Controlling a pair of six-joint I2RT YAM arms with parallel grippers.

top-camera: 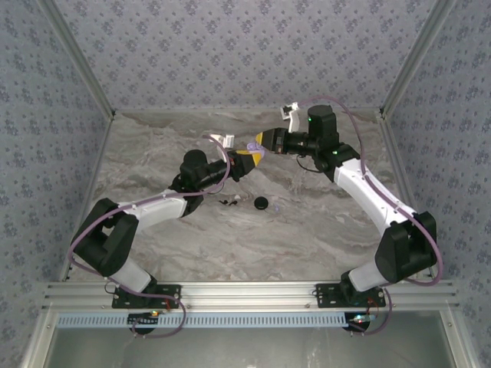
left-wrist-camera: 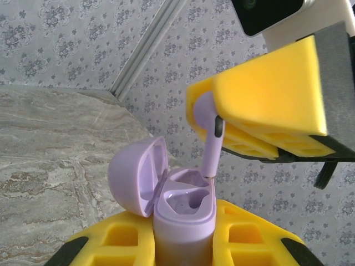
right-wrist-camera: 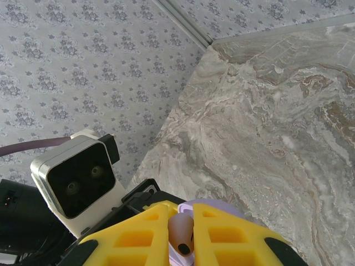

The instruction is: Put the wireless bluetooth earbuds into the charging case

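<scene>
- Left gripper (left-wrist-camera: 183, 244) clamps the lilac charging case (left-wrist-camera: 186, 208), its lid (left-wrist-camera: 136, 174) hinged open, raised above the marble table (top-camera: 307, 222).
- Right gripper (right-wrist-camera: 181, 221) pinches one lilac earbud (left-wrist-camera: 211, 141), stem pointing down, tip at the case's open rim.
- A black disc (top-camera: 261, 203) lies on the table below.

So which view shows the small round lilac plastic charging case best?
Left wrist: the lilac charging case stands close up, lid open, wells visible. Top external gives a tiny lilac speck; right wrist a lilac sliver behind yellow fingers.
</scene>
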